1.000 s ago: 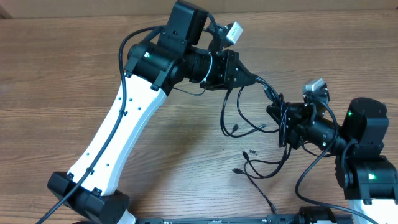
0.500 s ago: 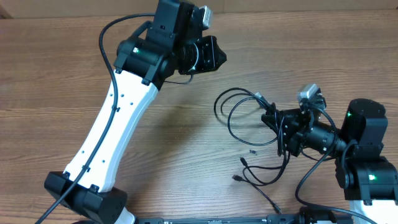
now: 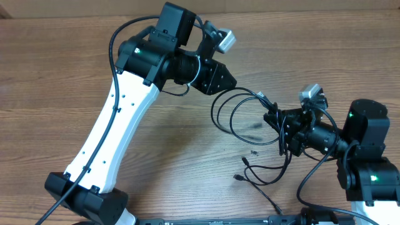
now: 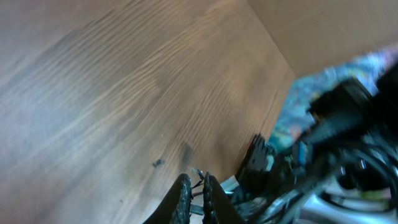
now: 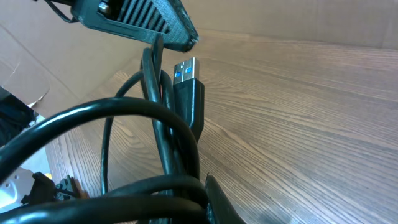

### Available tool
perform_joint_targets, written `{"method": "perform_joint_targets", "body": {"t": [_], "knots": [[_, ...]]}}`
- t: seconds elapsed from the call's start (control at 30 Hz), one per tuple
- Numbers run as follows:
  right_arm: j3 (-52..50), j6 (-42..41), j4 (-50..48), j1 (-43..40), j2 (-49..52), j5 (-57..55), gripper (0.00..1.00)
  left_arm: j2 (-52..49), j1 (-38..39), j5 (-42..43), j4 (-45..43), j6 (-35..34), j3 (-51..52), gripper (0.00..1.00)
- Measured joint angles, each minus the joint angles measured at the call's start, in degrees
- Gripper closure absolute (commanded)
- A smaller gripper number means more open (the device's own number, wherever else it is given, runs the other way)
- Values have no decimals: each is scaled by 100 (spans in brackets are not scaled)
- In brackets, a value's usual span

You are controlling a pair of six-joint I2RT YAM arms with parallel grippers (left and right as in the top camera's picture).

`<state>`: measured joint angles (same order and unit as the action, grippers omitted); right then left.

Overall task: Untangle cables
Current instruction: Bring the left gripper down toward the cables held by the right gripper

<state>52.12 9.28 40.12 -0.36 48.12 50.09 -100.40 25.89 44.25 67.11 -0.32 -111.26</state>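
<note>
The thin black cables (image 3: 213, 110) loop over the table between my two grippers. My left gripper (image 3: 232, 85) has its tip at the top of the loops. In the left wrist view its fingers (image 4: 184, 198) stand almost together with thin strands beyond them. My right gripper (image 3: 273, 116) is shut on a bundle of the cables. In the right wrist view thick coils (image 5: 124, 112) and a USB plug (image 5: 189, 93) with a blue insert rise above one finger (image 5: 219, 202). Loose ends with small plugs (image 3: 244, 162) trail toward the near edge.
A tiny dark scrap (image 3: 253, 152) lies on the wood below the loops. One cable tail (image 3: 267, 201) runs to the table's front edge. The left arm's white link (image 3: 115, 131) crosses the left half of the table. The right arm's base (image 3: 369, 156) fills the right corner.
Half a second ago the left gripper was away from the cables, farther back; it has swung back to the right and down onto the top of the loops. The right gripper has barely moved.
</note>
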Motion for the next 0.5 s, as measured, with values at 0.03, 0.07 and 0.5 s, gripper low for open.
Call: {"method": "perform_joint_targets", "body": {"t": [0.03,0.07,0.5], "knots": [[0,-2,7,0,0,-13,91,0,0,92,-24,313,0,92],[0,0,28,0,0,-46,91,0,0,149,-68,557,0,92],[0,125,232,2,136,-503,92,0,31,374,-431,2942,0,75]]}}
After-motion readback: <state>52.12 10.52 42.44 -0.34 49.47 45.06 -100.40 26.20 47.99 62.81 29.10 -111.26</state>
